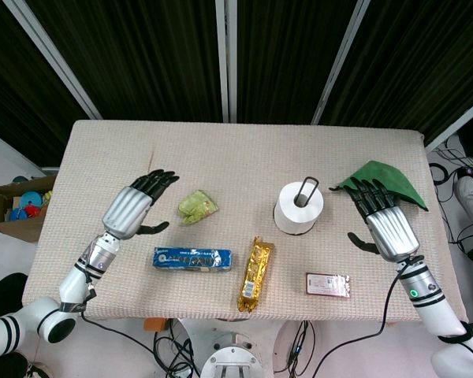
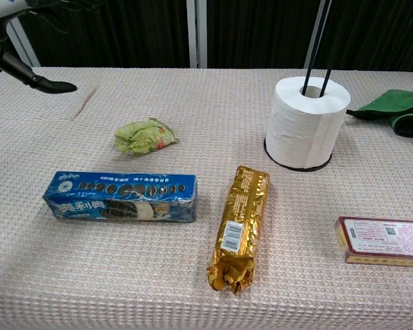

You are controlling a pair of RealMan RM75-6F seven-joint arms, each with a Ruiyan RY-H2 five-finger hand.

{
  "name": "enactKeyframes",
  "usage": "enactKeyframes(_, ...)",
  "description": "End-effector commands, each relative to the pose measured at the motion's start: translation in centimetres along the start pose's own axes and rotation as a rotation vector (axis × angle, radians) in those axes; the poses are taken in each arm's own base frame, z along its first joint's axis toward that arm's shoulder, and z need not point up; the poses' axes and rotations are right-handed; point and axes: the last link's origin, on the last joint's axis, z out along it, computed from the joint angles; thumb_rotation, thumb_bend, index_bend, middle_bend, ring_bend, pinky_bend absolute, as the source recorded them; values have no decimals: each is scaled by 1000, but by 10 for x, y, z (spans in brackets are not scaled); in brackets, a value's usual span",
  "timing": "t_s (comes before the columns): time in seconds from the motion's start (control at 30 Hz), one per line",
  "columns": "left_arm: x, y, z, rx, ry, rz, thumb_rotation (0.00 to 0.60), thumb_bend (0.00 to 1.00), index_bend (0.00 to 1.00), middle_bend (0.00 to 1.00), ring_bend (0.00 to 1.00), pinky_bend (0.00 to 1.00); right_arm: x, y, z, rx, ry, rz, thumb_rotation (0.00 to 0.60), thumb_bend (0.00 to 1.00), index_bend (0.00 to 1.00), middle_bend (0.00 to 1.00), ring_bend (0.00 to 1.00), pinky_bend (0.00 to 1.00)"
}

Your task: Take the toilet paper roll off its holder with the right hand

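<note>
A white toilet paper roll (image 1: 297, 209) (image 2: 306, 122) stands upright on its holder, whose black wire loop (image 1: 305, 190) (image 2: 317, 45) rises through the core. My right hand (image 1: 382, 216) hovers open just right of the roll, fingers spread, not touching it. It is out of the chest view. My left hand (image 1: 135, 205) hovers open over the left of the table, far from the roll. In the chest view only part of it shows at the top left.
A green cloth (image 1: 382, 181) (image 2: 398, 109) lies behind my right hand. A crumpled green packet (image 1: 198, 206) (image 2: 144, 136), a blue cookie box (image 1: 191, 258) (image 2: 120, 196), a gold packet (image 1: 255, 273) (image 2: 240, 227) and a red-edged box (image 1: 328, 284) (image 2: 384, 240) lie on the table.
</note>
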Motion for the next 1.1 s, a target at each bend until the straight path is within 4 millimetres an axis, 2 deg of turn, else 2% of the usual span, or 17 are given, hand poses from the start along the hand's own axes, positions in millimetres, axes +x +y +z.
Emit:
enactKeyframes(0.03,0,-2,0,1,5,15,592,188,113,116,97,229,-2,-1,1,4,-6,-2,600,176,0,0,0,0)
enactKeyframes(0.5,2,-5,-1,5,7,21,592,186,115,118,97,227,-10,9,0,-43,-28,16,600,168,0,0,0,0)
enactKeyframes(0.57,2,-5,-1,7,6,23,590,185,114,118,97,227,-15,12,-2,-74,-51,77,600,156,0,0,0,0)
enactKeyframes(0.7,3,-8,-4,14,6,33,585,178,112,118,97,227,-28,18,-5,-176,-130,343,600,124,0,0,0,0)
enactKeyframes(0.8,3,-12,-8,26,9,58,541,171,110,118,97,226,-37,25,-4,-234,-176,496,600,107,0,0,0,0)
enactKeyframes(0.87,5,-16,-12,39,15,80,517,169,110,117,97,226,-43,30,-2,-261,-190,561,600,102,0,0,0,0)
enactKeyframes(1.1,12,-34,-30,98,39,133,507,169,107,113,97,226,-63,34,20,-271,-231,696,600,84,0,0,0,0)
